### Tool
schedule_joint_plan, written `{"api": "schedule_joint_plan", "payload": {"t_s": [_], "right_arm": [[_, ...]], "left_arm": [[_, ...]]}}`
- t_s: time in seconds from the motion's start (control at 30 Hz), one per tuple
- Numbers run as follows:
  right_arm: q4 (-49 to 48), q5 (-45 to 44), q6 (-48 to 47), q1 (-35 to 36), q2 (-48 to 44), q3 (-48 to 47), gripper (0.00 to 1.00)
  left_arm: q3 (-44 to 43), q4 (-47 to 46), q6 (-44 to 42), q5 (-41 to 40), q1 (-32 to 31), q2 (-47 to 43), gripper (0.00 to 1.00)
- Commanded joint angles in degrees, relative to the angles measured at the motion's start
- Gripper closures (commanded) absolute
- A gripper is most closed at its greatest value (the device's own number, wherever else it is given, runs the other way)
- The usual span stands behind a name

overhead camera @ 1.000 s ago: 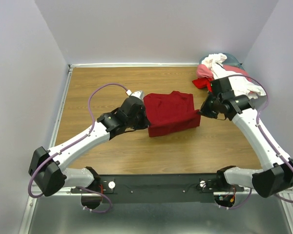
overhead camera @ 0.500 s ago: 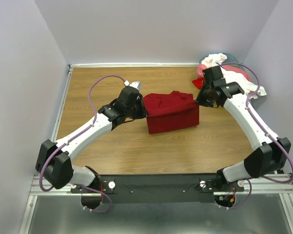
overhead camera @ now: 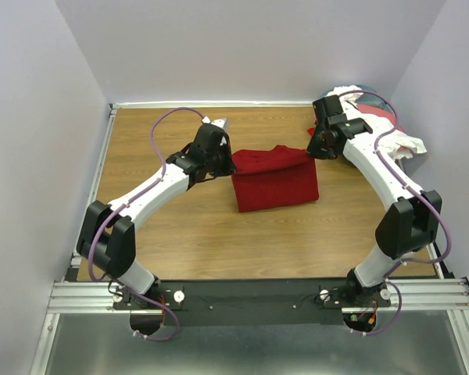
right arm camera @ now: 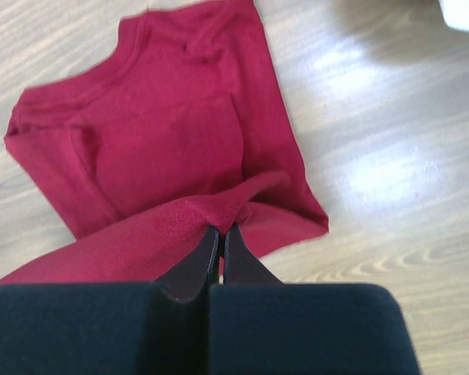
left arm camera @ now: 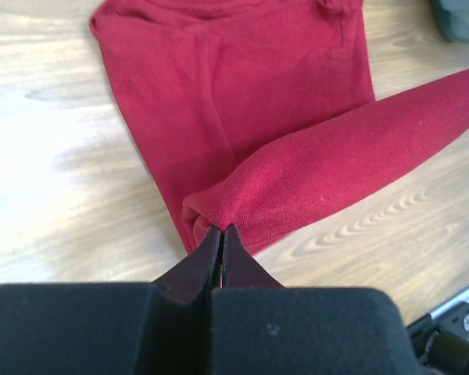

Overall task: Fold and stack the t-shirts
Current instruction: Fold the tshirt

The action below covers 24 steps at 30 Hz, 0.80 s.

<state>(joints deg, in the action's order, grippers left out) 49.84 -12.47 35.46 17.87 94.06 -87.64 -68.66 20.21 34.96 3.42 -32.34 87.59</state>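
Note:
The dark crimson t-shirt (overhead camera: 275, 180) lies partly folded in the middle of the table. My left gripper (overhead camera: 228, 161) is shut on its left corner, which shows pinched in the left wrist view (left arm camera: 221, 228). My right gripper (overhead camera: 311, 151) is shut on its right corner, pinched in the right wrist view (right arm camera: 221, 227). Between the two grippers the lifted edge hangs as a fold over the flat part of the shirt (right arm camera: 164, 133). The other t-shirts, white, red-pink and teal, are heaped (overhead camera: 375, 117) at the back right corner behind my right arm.
The wooden table (overhead camera: 180, 226) has a white rail (overhead camera: 102, 156) on the left and walls at the back and sides. The metal mounting bar (overhead camera: 250, 297) with the arm bases runs along the near edge.
Both grippers have carried the shirt's edge away from the arm bases, toward the back of the table. The fold has rolled over the flat part.

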Motion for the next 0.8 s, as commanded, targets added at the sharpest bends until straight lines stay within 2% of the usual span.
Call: {"api": "schedule_joint_plan", "payload": {"t_s": [0.0,0.47,0.77], "right_arm": [[-2.3,-3.1,-1.8,-1.0,4.0,-3.8,1.0],[-3.3,-3.1,-3.8,-2.5,15.1,-11.3,0.99],[-3.5,-2.6,-4.6,-4.1,23.3,-17.6,0.99]], "left_arm": [[-2.3,-1.0,-3.1,1.8,1.7,2.7,1.0],[-6.4,-2.9,-6.1,3.9,5.3,12.7,1.0],[-14.2,-4.0,-7.1,6.1,7.8,21.6,1.0]]}}
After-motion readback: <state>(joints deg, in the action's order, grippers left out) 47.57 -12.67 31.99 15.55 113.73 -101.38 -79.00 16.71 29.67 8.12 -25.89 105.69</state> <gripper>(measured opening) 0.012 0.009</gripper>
